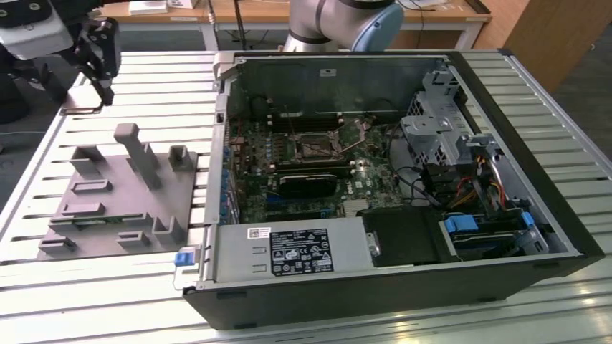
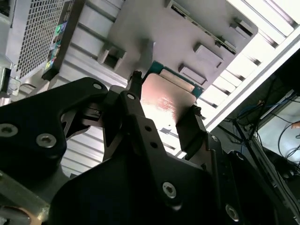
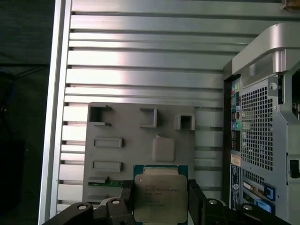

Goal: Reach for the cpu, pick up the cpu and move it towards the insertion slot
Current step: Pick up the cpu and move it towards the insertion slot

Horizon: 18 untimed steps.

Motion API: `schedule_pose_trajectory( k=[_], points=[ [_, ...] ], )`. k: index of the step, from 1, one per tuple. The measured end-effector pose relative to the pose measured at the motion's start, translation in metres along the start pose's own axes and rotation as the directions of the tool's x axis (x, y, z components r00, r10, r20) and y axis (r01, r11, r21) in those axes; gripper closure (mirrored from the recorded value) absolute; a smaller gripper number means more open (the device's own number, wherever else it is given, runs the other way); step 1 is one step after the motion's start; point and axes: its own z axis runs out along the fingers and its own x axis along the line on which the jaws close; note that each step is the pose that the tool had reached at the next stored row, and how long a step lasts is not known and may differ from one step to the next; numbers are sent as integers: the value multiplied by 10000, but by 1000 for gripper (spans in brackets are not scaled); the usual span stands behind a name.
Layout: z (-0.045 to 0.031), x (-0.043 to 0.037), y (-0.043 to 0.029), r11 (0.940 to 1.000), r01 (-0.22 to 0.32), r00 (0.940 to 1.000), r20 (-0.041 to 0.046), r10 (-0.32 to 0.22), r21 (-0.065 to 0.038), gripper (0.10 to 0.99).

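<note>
A black two-fingered gripper (image 3: pixel 159 193) holds the cpu (image 3: pixel 157 197), a small flat square chip. The fingers (image 3: pixel 196 199) are set wide apart on two opposite edges. Gripping the rim this way seems meant to leave the broad top and the underside untouched and to keep the chip level. In both wrist views its top is a smooth, dull-silver metal plate with rounded corners that catches a warm glare, and a thin greenish board edge shows along one side. In the exterior view the gripper hangs towards the exterior view's left, above a table (image 1: pixel 143 79) of long ribbed aluminium slats, with the chip lifted clear of the surface. Below it is a matte grey plastic fixture (image 1: pixel 115 193), a flat plate moulded with upright posts, blocks and shallow rectangular pockets. These probably hold parts at fixed, repeatable spots. To the exterior view's right is a black computer case (image 1: pixel 402 304), lying on its side with the panel off, so the green motherboard faces up and can be reached from above. Near the board's middle is the insertion slot (image 1: pixel 314 147), a square socket with a bright metal frame around a dark centre, and a long black card (image 1: pixel 306 185) lies just beside it. The chip is well apart from that socket, with the fixture and the case wall between them.
</note>
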Motion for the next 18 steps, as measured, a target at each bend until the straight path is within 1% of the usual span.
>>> schedule_pose_trajectory(
  k=[18],
  points=[
    [-15,-818,3,10000,0,10000,0,0,0,545]
  ],
)
